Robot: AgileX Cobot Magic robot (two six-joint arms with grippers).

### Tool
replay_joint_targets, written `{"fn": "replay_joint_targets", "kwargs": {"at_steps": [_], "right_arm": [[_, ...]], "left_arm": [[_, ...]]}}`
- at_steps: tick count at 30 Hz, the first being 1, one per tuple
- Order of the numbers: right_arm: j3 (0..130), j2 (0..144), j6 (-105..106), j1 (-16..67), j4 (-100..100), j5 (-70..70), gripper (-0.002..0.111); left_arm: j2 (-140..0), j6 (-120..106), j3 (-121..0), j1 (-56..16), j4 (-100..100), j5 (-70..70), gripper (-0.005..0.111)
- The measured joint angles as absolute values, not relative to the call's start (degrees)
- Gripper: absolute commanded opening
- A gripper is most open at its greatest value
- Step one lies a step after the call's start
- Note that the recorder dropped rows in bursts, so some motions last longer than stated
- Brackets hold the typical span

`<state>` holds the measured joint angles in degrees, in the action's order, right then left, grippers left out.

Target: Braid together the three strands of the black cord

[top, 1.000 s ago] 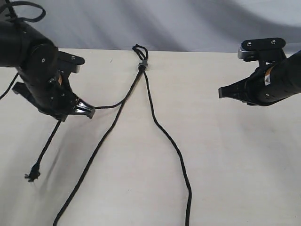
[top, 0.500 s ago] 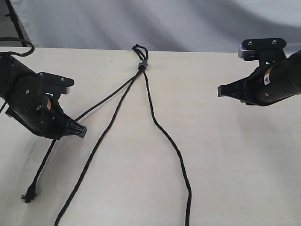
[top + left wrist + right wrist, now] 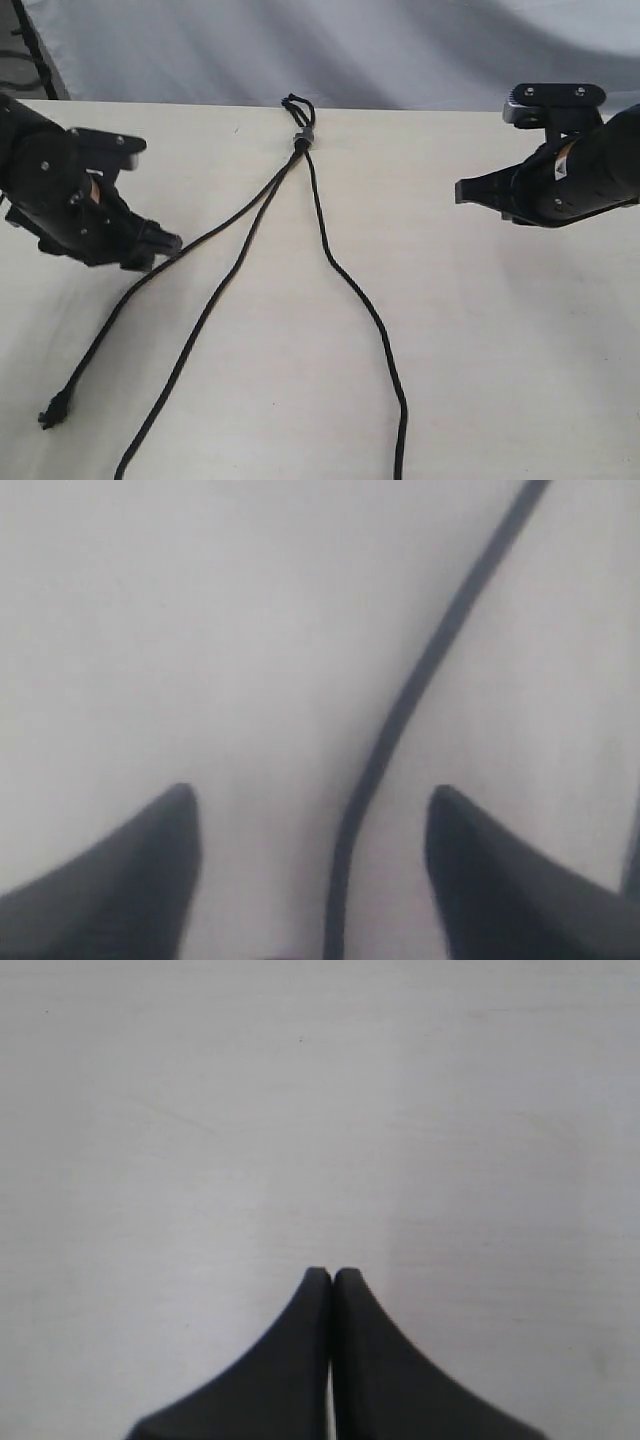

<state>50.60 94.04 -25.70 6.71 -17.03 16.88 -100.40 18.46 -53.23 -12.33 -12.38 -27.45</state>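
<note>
- Black is the colour of every task item: the thin matte black cord (image 3: 300, 143) lies flat on the pale beige table (image 3: 520, 380), with its joined end at the far edge, in front of a grey-white cloth backdrop (image 3: 420, 50).
- At the joined end we see a small loop (image 3: 298, 106), a grey band (image 3: 304, 133) just below it, and the knot from which the three strands fan out towards the near edge. No strand crosses another.
- The left strand (image 3: 104, 333) runs diagonally from the knot to the left tool (image 3: 165, 243), then on to a small frayed end knot (image 3: 48, 415) near the left corner.
- The middle strand (image 3: 200, 325) runs just beside the left strand near the knot, diverges from it, and leaves the exterior view at the bottom edge.
- The right strand (image 3: 377, 332) curves down the centre of the table, well apart from the other two, and also leaves the view at the bottom.
- The left tool is released. In the left wrist view its two dark fingers (image 3: 150, 870) are spread wide, and the left strand (image 3: 405, 710) passes between them. It touches neither one.
- The right tool (image 3: 462, 190) is clenched on nothing. In the right wrist view its fingertips (image 3: 318, 1290) are pressed together over bare table.
- The right tool sits on the right side, well apart from every strand.
</note>
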Motion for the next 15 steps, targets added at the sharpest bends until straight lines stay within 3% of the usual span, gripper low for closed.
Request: {"fn": "replay_joint_targets", "kwargs": {"at_steps": [1,4,11,13,15], "right_arm": [[50.6,94.0,-25.2,7.7,-15.7,17.0,0.0],[50.7,94.0,-21.0,12.6,-11.3,17.4,0.0],[57.4,97.6,-17.1,31.0,-6.6,22.2,0.0],[60.8,100.3,-16.9,36.0,-6.6,23.6,0.008],[64.8,103.2,-16.7,39.8,-6.7,25.1,0.025]], "left_arm": [[-99.6,18.3,-53.9,-11.7,-12.4,-26.8,0.001],[-96.8,18.0,-54.7,-8.1,-12.4,-23.5,0.006],[-93.7,18.5,-50.8,2.8,-12.4,-15.2,0.005],[-93.7,19.6,-47.6,5.3,-12.4,-9.2,0.005],[-93.7,20.1,-43.9,7.4,-12.4,-1.4,0.005]]}}
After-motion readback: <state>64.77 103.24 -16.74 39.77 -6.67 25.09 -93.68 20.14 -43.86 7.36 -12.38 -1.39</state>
